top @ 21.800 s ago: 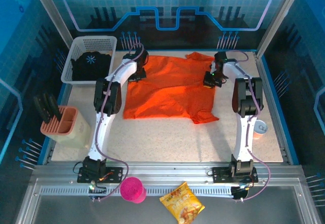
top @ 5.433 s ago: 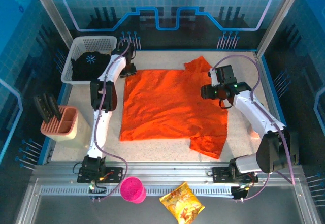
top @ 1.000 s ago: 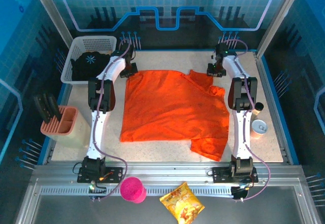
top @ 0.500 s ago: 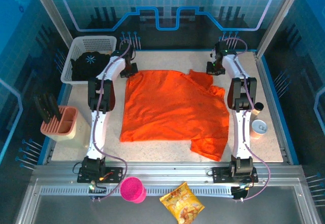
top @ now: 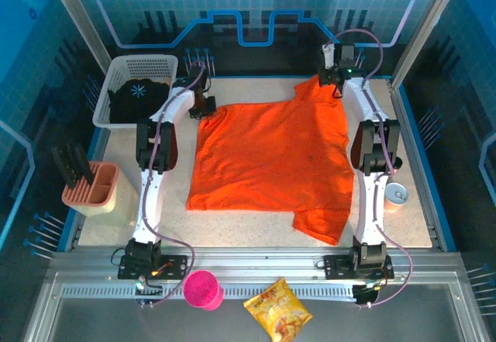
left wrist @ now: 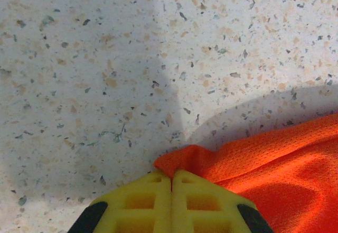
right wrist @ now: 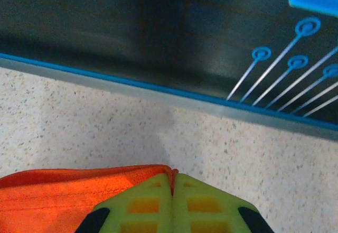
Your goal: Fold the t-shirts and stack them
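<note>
At the far edge of the table (top: 248, 229), the left gripper (left wrist: 171, 179) and right gripper (right wrist: 173, 176) each pinch a far corner of the orange t-shirt (top: 271, 160) spread mid-table, jaws shut tight (cloth at the tips). Flattening looks the step; next, a fold toward the near hem. The black t-shirt (top: 138, 96) sits in the basket (top: 147, 64), aside.

**Camera placement, three views**

Top external: mounted high behind the arm bases and aimed down and forward, so the whole table (top: 248, 229) is taken in from a distance.

Left wrist: held very near the tabletop and aimed almost straight down, with the left gripper (left wrist: 171, 183) seen at the bottom edge.

Right wrist: held higher and tilted toward the far edge, so the dark back panel (right wrist: 158, 32) is caught above the right gripper (right wrist: 172, 183).

Overlap: the far corners of the orange t-shirt (top: 271, 156) are shared by the overhead and each wrist view.
</note>
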You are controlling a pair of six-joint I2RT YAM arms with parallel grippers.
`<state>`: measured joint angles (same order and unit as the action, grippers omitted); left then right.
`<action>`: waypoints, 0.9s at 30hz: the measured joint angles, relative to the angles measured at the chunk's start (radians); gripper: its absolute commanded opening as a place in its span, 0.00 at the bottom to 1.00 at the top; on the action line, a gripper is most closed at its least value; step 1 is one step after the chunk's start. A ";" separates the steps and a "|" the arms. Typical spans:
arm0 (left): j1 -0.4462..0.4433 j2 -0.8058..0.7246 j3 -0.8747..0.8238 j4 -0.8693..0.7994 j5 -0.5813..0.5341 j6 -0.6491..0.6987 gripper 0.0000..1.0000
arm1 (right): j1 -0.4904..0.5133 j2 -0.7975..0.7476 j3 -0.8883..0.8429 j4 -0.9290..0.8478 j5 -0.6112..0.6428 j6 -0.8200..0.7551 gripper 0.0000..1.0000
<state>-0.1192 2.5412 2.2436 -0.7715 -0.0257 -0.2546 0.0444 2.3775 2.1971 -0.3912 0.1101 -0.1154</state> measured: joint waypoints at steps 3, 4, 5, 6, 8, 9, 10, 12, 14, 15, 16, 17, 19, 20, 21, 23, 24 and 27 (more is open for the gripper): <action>0.000 -0.013 -0.024 0.019 -0.005 0.000 0.00 | 0.012 0.000 -0.045 0.067 0.020 -0.040 0.00; 0.000 -0.016 -0.030 0.022 -0.006 0.001 0.00 | 0.014 0.000 -0.057 0.082 0.024 -0.047 0.00; 0.000 -0.019 -0.035 0.025 -0.010 0.002 0.00 | 0.018 0.000 -0.075 0.104 0.028 -0.056 0.00; 0.000 -0.022 -0.039 0.030 -0.014 0.003 0.00 | 0.021 -0.001 -0.093 0.126 0.032 -0.063 0.00; 0.000 -0.031 -0.050 0.042 -0.022 0.004 0.00 | 0.022 -0.013 -0.142 0.160 0.039 -0.070 0.00; 0.000 -0.039 -0.057 0.048 -0.028 0.004 0.00 | 0.022 -0.027 -0.176 0.177 0.040 -0.070 0.00; 0.000 -0.048 -0.067 0.053 -0.033 0.005 0.00 | 0.022 -0.042 -0.208 0.190 0.041 -0.071 0.00; 0.000 -0.077 -0.095 0.067 -0.042 0.014 0.00 | 0.022 -0.091 -0.291 0.221 0.043 -0.070 0.00; 0.000 -0.108 -0.119 0.076 -0.050 0.022 0.00 | 0.022 -0.147 -0.367 0.254 0.044 -0.070 0.00; 0.000 -0.122 -0.127 0.082 -0.053 0.023 0.00 | 0.022 -0.175 -0.401 0.272 0.044 -0.069 0.00; 0.000 -0.142 -0.142 0.092 -0.056 0.026 0.00 | 0.022 -0.207 -0.437 0.287 0.044 -0.069 0.00; 0.000 -0.161 -0.154 0.102 -0.058 0.027 0.00 | 0.022 -0.240 -0.471 0.305 0.044 -0.065 0.00; 0.000 -0.194 -0.177 0.118 -0.064 0.030 0.00 | 0.022 -0.299 -0.529 0.335 0.043 -0.056 0.00; 0.000 -0.211 -0.189 0.127 -0.066 0.031 0.00 | 0.022 -0.332 -0.562 0.354 0.043 -0.048 0.00; 0.000 -0.224 -0.198 0.131 -0.068 0.035 0.00 | 0.022 -0.354 -0.584 0.367 0.042 -0.040 0.00; 0.000 -0.250 -0.220 0.148 -0.072 0.045 0.00 | 0.021 -0.404 -0.639 0.397 0.039 -0.019 0.00; 0.000 -0.260 -0.229 0.154 -0.074 0.048 0.00 | 0.021 -0.419 -0.659 0.409 0.038 -0.011 0.00; 0.000 -0.285 -0.264 0.173 -0.075 0.052 0.00 | 0.020 -0.458 -0.726 0.441 0.035 0.021 0.00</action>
<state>-0.1192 2.2562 1.9797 -0.5987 -0.1009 -0.2024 0.0647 1.9194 1.4708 0.0494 0.1448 -0.0948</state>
